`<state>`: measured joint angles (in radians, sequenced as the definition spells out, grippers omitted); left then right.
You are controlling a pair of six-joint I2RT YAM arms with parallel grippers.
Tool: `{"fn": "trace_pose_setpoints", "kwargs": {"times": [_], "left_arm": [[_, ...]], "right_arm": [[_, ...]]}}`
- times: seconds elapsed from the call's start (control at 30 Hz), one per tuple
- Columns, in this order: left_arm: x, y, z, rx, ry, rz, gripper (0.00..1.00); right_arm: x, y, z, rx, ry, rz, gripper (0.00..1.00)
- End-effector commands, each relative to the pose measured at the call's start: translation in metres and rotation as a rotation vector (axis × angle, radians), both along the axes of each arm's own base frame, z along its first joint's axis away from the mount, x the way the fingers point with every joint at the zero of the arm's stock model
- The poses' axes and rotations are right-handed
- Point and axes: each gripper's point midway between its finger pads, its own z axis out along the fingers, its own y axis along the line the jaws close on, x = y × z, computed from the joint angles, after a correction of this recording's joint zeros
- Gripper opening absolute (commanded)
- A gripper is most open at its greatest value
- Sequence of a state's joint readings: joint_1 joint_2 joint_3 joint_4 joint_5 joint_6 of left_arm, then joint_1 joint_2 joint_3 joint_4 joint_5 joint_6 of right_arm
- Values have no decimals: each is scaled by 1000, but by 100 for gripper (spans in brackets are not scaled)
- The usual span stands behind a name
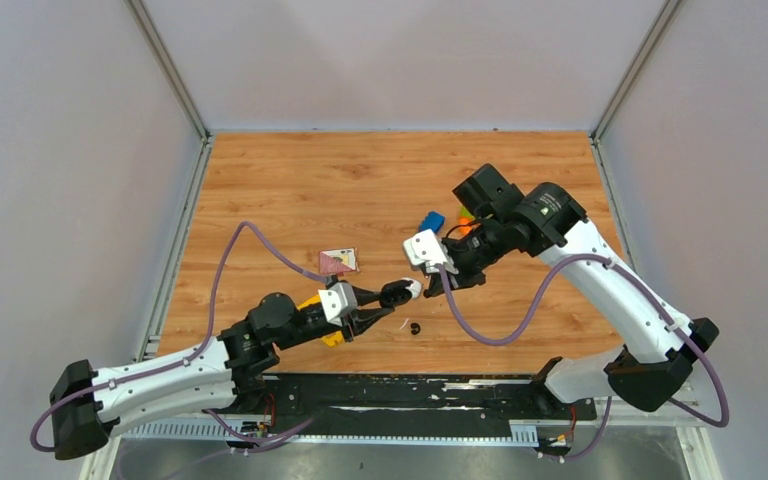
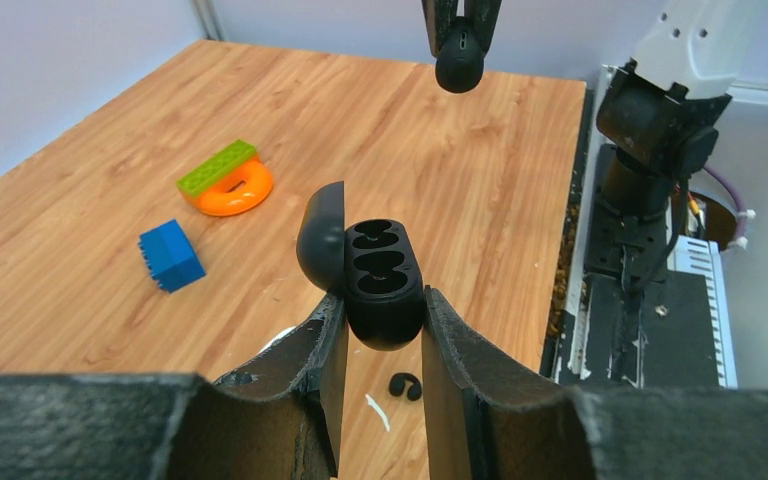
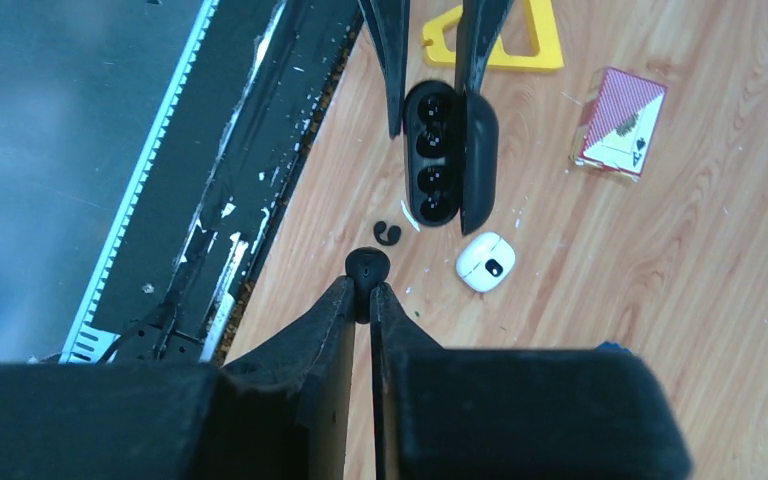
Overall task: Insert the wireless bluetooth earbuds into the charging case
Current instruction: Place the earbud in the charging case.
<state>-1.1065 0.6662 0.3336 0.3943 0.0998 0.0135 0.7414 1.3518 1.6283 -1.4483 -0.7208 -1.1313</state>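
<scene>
My left gripper (image 2: 385, 305) is shut on the black charging case (image 2: 381, 280), holding it above the table with its lid (image 2: 322, 235) swung open. Both sockets in the case look empty. In the top view the case (image 1: 397, 293) sits at the left gripper's (image 1: 388, 298) tip. A black earbud (image 3: 367, 268) is pinched in my right gripper (image 3: 363, 285), a short way off the case's open end (image 3: 438, 165). Another small black bud (image 3: 387, 233) and a glossy white earbud (image 3: 485, 261) case lie on the wood below the case.
A blue block (image 2: 170, 255) and a green block on an orange ring (image 2: 225, 180) lie on the far side. Left of the case lie a yellow triangle (image 3: 490, 35) and a red playing-card box (image 3: 620, 122). The black rail (image 3: 260, 150) runs along the table's near edge.
</scene>
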Motion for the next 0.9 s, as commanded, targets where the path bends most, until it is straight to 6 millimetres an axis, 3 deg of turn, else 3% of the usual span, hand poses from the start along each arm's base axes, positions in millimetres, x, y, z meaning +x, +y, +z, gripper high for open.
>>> {"fn": "trace_pose_setpoints", "kwargs": {"times": [0.0, 0.43, 0.87], "left_arm": [[-11, -7, 18, -46, -68, -73, 0], [-17, -16, 26, -107, -60, -123, 0], [-21, -18, 27, -128, -31, -145, 0]], "right_arm": [[-14, 10, 11, -4, 31, 33, 11], [-16, 33, -3, -90, -22, 71, 9], [-5, 33, -8, -110, -75, 43, 8]]}}
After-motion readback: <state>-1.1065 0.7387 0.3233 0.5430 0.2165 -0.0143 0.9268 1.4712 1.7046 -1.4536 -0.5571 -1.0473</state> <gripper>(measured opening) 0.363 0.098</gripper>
